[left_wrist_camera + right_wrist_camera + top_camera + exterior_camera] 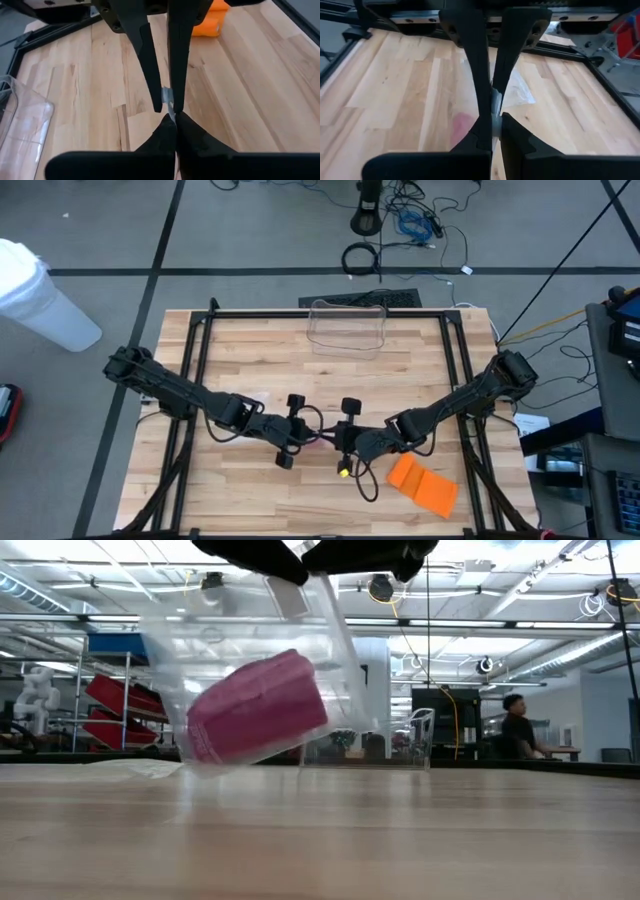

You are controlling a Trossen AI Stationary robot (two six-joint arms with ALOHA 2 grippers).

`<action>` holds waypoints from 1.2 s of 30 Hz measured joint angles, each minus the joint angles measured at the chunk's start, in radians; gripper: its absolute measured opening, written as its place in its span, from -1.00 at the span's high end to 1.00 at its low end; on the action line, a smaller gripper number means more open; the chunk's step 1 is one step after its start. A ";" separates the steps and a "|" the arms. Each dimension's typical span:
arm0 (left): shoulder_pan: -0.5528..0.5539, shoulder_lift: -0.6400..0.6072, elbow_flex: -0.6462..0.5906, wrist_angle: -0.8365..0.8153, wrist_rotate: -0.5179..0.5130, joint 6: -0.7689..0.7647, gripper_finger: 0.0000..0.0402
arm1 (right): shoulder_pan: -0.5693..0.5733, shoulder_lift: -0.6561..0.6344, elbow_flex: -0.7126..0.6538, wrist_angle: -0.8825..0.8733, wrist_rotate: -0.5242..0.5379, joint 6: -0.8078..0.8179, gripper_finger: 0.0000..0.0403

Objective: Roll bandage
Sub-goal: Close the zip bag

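Observation:
A pink bandage roll sits inside a clear plastic bag that hangs tilted over the middle of the table. The roll's lower end is close to the wood; whether it touches, I cannot tell. My left gripper and my right gripper meet fingertip to fingertip above it, both shut on the bag's top. In the high view only a sliver of pink shows between them. In the left wrist view my left gripper faces the right arm's fingers. My left gripper pinches the bag's clear top edge between its two fingers, slanting down from the table's left. The bag hangs below the fingers. One layer or several, I cannot tell. My right gripper pinches the same top edge between its two fingers, slanting down from the table's right, tip to tip with the left fingers. The bag and the roll hang below it.
An orange packet lies on the wood to the near right of the grippers. A clear plastic container stands at the far edge, in the middle. A black frame runs along the table's sides. A person sits in the room beyond.

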 joint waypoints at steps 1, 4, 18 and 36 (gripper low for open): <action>-0.001 0.000 0.000 0.000 -0.003 0.001 1.00 | -0.001 0.000 0.000 0.000 -0.013 0.000 0.98; -0.002 -0.002 0.000 -0.003 -0.004 0.004 1.00 | -0.001 0.000 0.000 -0.003 -0.038 0.007 0.98; -0.031 -0.002 0.007 -0.002 -0.021 0.005 1.00 | -0.006 0.000 0.000 -0.054 -0.071 0.050 0.99; -0.079 -0.002 0.014 0.051 -0.017 0.050 1.00 | -0.006 -0.001 0.000 -0.069 -0.134 0.027 0.95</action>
